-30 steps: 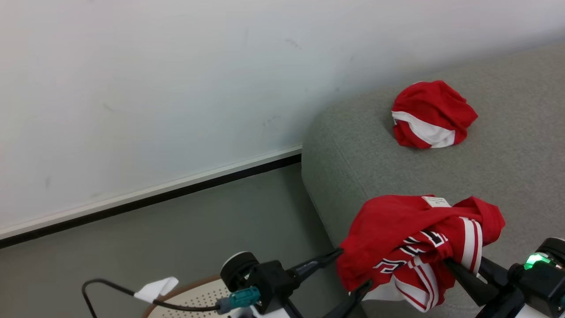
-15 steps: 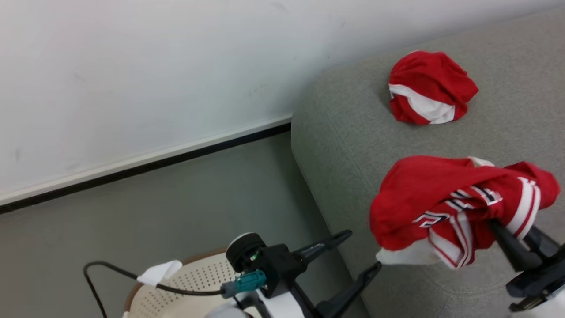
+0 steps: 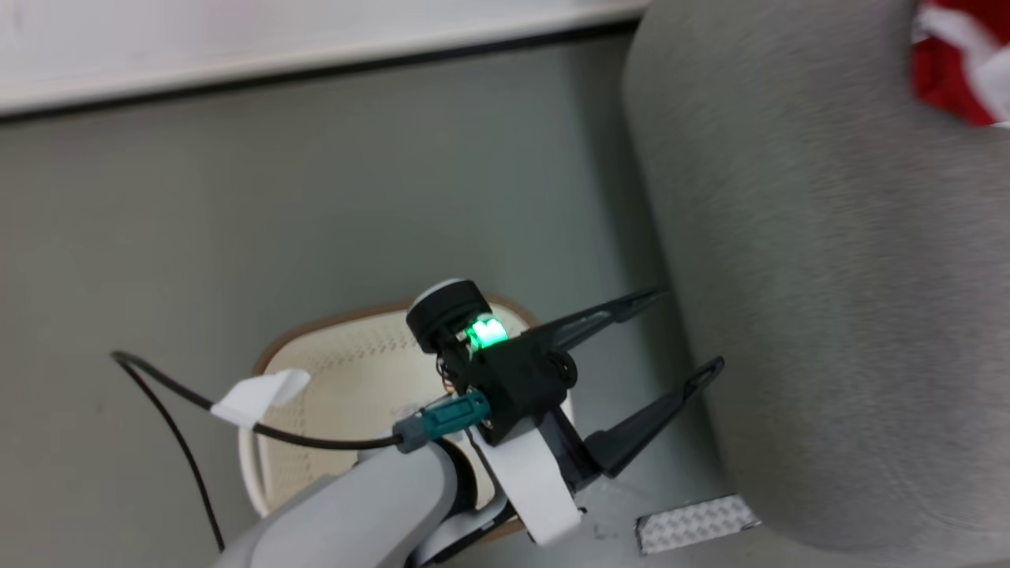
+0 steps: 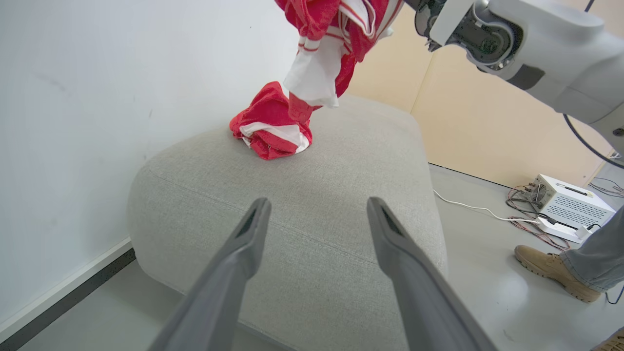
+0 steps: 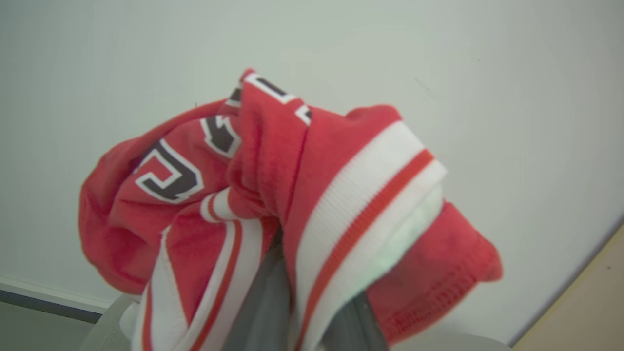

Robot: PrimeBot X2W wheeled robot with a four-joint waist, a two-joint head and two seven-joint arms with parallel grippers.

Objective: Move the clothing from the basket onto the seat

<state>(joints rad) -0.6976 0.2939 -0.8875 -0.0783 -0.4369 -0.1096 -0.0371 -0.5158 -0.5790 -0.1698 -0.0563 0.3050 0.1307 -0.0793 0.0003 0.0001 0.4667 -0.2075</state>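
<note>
One crumpled garment (image 4: 270,131), bright red with a white band, sits bunched on the far part of the seat (image 4: 317,234), near the wall side. The hanging garment (image 5: 292,195), red with white panels, striped trim and dark white-edged lettering, dangles above the seat, clamped in the right pincer (image 5: 302,312). Its lowest fold reaches down by the crumpled one; whether they touch is unclear. The seat is light grey, coarse-woven and round-edged. The basket (image 3: 355,355), cream and perforated with a brown rim, stands upright on the floor just beside the seat's end.
</note>
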